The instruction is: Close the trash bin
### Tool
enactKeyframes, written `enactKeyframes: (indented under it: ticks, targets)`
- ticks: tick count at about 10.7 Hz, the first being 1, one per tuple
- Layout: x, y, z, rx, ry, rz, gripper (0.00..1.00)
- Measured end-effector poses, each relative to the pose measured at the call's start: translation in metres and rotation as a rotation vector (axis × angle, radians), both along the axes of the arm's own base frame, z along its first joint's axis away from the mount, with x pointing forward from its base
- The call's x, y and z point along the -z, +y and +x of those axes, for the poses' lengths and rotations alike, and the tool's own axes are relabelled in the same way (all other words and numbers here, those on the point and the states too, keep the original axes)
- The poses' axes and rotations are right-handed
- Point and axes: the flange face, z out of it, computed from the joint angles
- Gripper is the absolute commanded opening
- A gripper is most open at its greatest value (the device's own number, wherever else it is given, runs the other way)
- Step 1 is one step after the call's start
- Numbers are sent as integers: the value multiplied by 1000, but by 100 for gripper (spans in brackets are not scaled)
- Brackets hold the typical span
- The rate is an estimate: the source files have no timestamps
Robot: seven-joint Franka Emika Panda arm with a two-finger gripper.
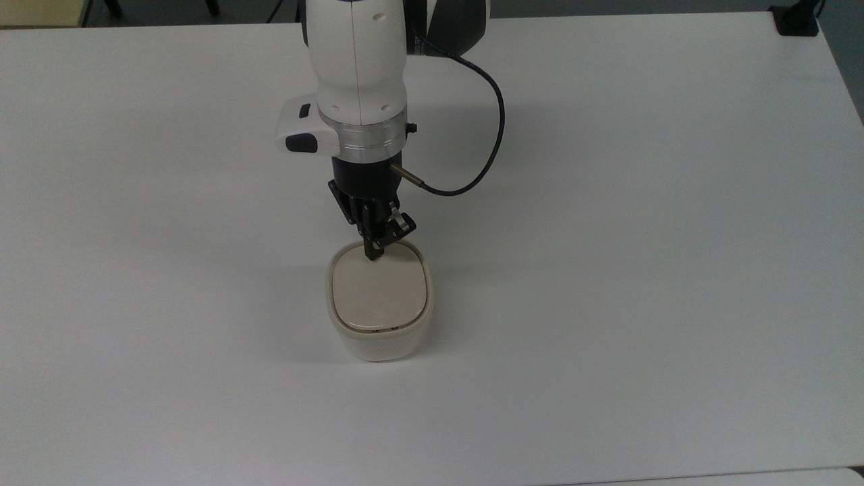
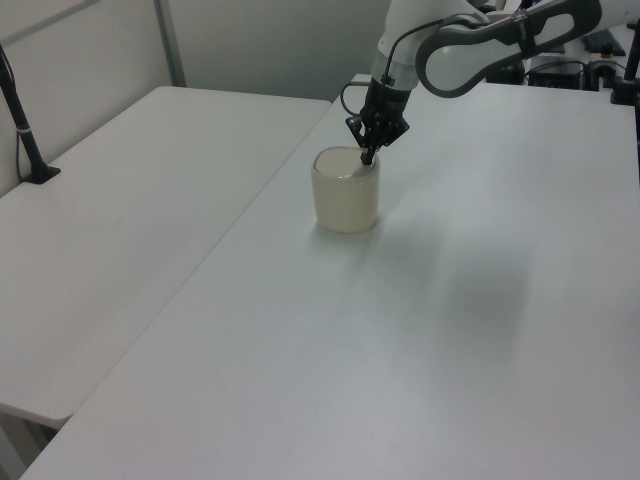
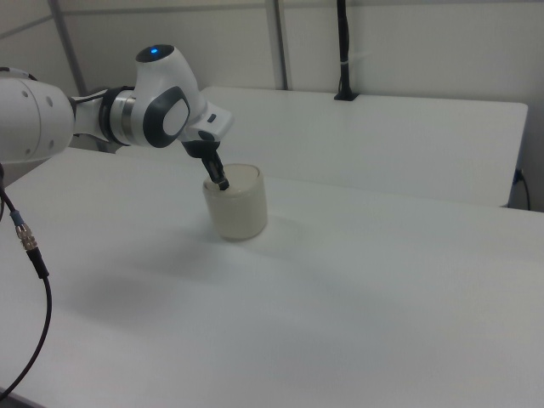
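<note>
arm point(image 1: 358, 61) cut off at top view's top edge, claw point(image 1: 373, 255) hiding lid's button

1. A broad, matte white rectangular bench point(image 1: 641, 236) spans the top view, evenly lit with soft shadows.
2. In the left view, a second white bench point(image 2: 130, 210) adjoins it on the left view's left, with a black clamped post point(image 2: 22, 125) at its far left edge.
3. Pale grey wall panels point(image 3: 408, 47) with thin metal uprights stand behind, far in the right view.
4. A black upright pole point(image 3: 342, 47) rises at the far bench edge.

no readable text, labels, brands or numbers anywhere
</note>
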Motion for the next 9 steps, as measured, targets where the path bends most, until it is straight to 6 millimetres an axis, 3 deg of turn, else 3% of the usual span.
enactKeyframes:
  ticks: [1,2,3,4,5,7,9]
  targets:
    - [-6,-1,1,1,-11,1,0]
    - [-22,-4,1,5,-36,3,7]
    - [-49,-7,-5,2,-44,4,36]
    - [-82,-8,-19,-23,-34,-4,75]
    - [-117,-11,-38,-59,-7,-14,100]
    - [-174,-15,-85,-145,66,-34,100]
    - [-205,-21,-126,-279,146,-61,100]
